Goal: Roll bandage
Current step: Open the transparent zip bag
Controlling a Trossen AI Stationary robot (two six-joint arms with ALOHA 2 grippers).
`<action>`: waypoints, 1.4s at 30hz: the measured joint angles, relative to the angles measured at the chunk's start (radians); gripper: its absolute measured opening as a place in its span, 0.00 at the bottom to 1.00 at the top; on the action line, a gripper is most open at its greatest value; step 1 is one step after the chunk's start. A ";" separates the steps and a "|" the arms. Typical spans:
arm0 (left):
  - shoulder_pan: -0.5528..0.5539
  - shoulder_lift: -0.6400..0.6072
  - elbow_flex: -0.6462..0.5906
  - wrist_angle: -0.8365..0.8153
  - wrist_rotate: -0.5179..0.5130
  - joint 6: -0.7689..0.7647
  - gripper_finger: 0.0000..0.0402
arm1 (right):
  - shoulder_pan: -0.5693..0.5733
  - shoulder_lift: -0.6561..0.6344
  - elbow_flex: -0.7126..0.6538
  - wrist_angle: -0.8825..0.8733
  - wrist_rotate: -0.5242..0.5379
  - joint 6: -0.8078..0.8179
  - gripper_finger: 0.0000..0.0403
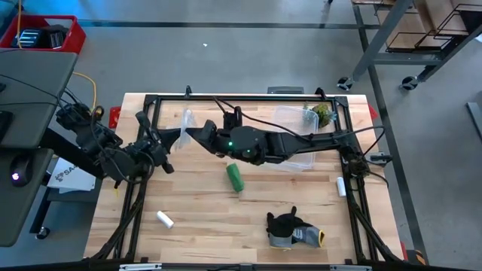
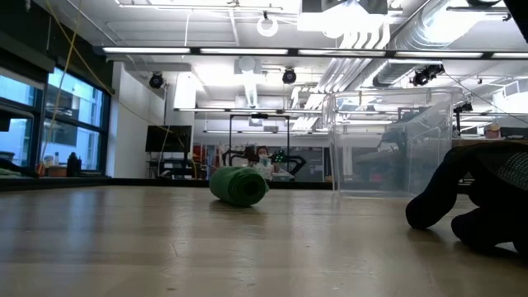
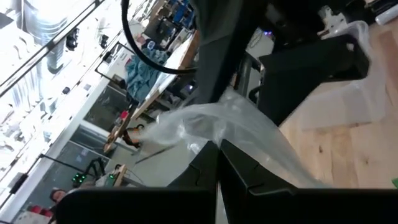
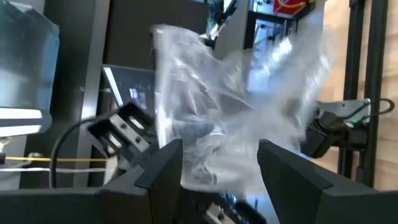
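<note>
Fingers of the left gripper (image 1: 183, 140) are pressing shut on a clear plastic bag (image 1: 187, 123), pinching its crumpled film at the upper left of the wooden table (image 1: 196, 233); in the left wrist view the two dark fingers (image 3: 249, 171) are meeting tightly with the bag (image 3: 205, 127) bunching out just past them. Fingers of the right gripper (image 1: 204, 133) are standing wide apart, and in the right wrist view the bag (image 4: 230, 106) is billowing between and beyond the two spread fingers (image 4: 163, 165), though whether they are touching the film cannot be told. Both arms are reaching toward the same spot, the right arm stretching across the table from its right side and the left arm coming in from the left edge. The bandage (image 1: 235, 177) is lying as a compact green roll on the bare wood near the middle of the table, just below the right arm and apart from both grippers; in the low view the roll (image 2: 238, 186) is resting on its side on the tabletop. A clear plastic container (image 1: 290, 119) is sitting behind the right arm, with a greenish clump (image 1: 323, 114) near its far right corner. A small white cylinder (image 1: 165, 220) is lying toward the lower left, another white cylinder (image 1: 340, 187) is lying near the right edge, and a dark grey glove (image 1: 290, 229) is lying at the lower right.
</note>
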 joint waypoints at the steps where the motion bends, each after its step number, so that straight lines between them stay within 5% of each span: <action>1: 0.000 0.000 0.000 0.011 0.001 0.000 0.00 | -0.002 0.000 0.000 0.001 0.009 0.000 0.50; 6: 0.010 0.000 0.000 0.047 0.003 -0.019 0.00 | -0.002 0.000 0.000 0.049 0.005 -0.056 0.42; 13: 0.061 0.005 0.000 0.074 0.077 -0.056 0.00 | -0.002 -0.001 0.000 0.038 -0.046 -0.188 0.03; 21: 0.106 -0.018 0.000 0.039 0.168 -0.251 0.00 | 0.008 -0.019 0.010 0.026 -0.209 -0.367 0.00; 28: 0.140 -0.035 0.000 0.027 0.205 -0.275 0.00 | 0.015 -0.019 0.010 0.022 -0.440 -0.454 0.00; 36: 0.183 -0.044 0.000 -0.038 0.305 -0.393 0.00 | 0.022 -0.047 0.010 -0.043 -0.520 -0.592 0.00; 42: 0.213 -0.077 0.000 -0.030 0.574 -0.469 0.00 | 0.028 -0.155 0.011 -0.124 -0.496 -1.003 0.00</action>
